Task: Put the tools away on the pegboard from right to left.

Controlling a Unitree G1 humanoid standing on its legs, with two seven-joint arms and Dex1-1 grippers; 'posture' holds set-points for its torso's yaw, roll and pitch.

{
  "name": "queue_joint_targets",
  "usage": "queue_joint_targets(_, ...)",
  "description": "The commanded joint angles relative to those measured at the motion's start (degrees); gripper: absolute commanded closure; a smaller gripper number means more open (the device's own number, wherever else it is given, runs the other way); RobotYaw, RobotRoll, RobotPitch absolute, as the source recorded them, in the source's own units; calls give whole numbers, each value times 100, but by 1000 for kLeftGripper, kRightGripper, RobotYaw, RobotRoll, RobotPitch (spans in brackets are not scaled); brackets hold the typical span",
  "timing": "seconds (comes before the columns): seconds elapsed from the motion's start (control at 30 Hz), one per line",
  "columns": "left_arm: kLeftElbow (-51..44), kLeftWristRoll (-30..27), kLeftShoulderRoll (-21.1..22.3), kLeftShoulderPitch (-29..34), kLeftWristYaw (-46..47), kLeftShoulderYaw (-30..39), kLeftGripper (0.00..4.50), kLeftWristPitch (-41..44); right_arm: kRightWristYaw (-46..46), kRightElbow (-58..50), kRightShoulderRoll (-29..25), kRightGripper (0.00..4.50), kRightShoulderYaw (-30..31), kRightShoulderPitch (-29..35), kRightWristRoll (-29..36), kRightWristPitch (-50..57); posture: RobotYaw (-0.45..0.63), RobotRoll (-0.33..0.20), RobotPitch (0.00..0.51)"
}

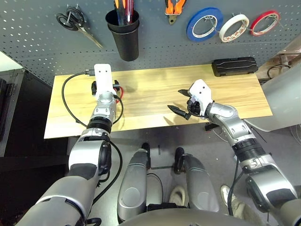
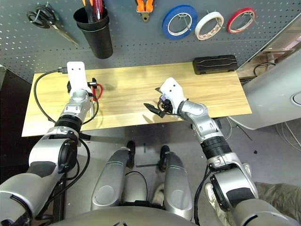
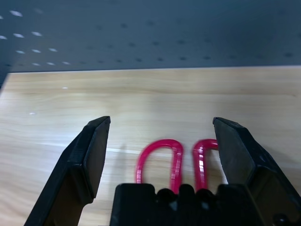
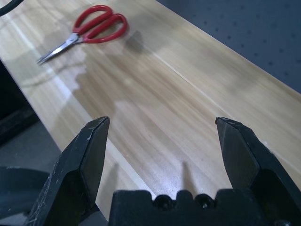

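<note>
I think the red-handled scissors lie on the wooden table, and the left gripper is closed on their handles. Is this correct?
Not quite. The red-handled scissors do lie on the wooden table, but the left gripper is open, its fingers standing apart on either side of the handles without gripping them. The left wrist view shows this.

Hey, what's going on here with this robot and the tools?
The robot is putting tools on the pegboard. The white tape roll, pliers and screwdriver are already up there. The red-handled scissors still lie on the table. The left gripper hovers open over their handles; the right gripper is open and empty.
</note>
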Motion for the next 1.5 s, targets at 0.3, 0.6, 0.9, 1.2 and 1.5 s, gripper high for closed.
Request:
queue_joint_targets(0.3,547,2,218,121,333,56,31,84,36,185,-38,0,-38,65,-48,-71,145,0,299)
queue_joint_targets(0.6,884,2,309,173,467,59,31,198,51,140,-63,0,-37,92,-42,-50,140,0,296)
queue_joint_targets(0.9,1151,-15,354,241,533,85,31,292,90,4,-141,0,-52,141,-14,17,128,0,296)
queue_joint_targets(1.2,1301,126,287,251,433,-76,31,380,130,-221,-239,0,-80,211,27,159,115,0,303)
queue_joint_targets(1.5,1355,-120,85,283,92,85,408,712,120,-414,-322,0,-117,225,63,313,111,0,303)
